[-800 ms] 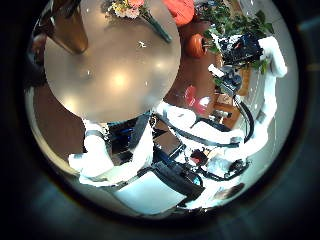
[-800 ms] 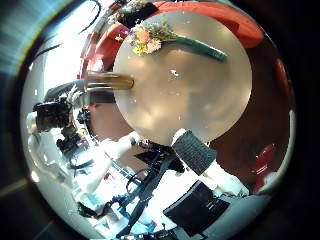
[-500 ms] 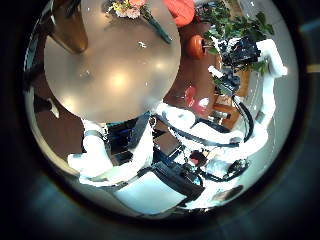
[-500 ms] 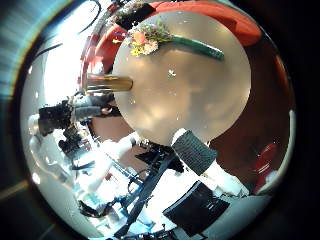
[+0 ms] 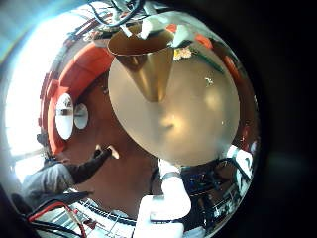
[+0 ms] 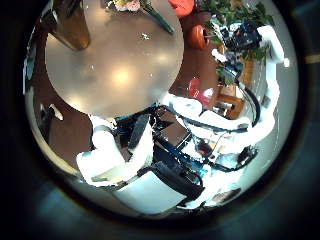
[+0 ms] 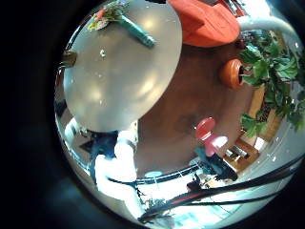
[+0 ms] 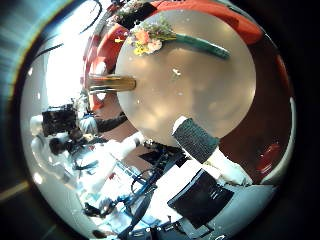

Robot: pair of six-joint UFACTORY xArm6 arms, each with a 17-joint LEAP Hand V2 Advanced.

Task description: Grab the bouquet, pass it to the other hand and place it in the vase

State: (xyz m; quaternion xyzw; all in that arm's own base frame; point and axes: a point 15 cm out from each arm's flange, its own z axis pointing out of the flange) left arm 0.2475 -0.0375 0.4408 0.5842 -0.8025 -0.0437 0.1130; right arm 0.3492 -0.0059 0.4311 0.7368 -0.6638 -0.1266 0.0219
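Observation:
The bouquet (image 8: 152, 38) lies flat near the far rim of the round table (image 8: 200, 100), its wrapped stem (image 8: 205, 46) pointing along the edge. It also shows in the right little finger side view as the bouquet (image 7: 112, 13). A tall flared vase (image 5: 144, 59) stands upright near the table's rim, some way from the flowers. My right hand (image 8: 205, 145) hovers high above the table with straight fingers, holding nothing. My left hand (image 6: 125, 160) also hangs well above the table, fingers relaxed and empty. Neither hand touches the bouquet or the vase.
A large round cushion seat (image 7: 205, 19) sits beside the table close to the bouquet. A potted leafy plant (image 7: 272, 67) and a round pot (image 7: 232, 72) stand on the floor beyond it. The left arm (image 8: 60, 125) shows beside the vase.
Both palm views have shifted a little, so both hands have moved slightly above the table. The bouquet and the vase lie where they were.

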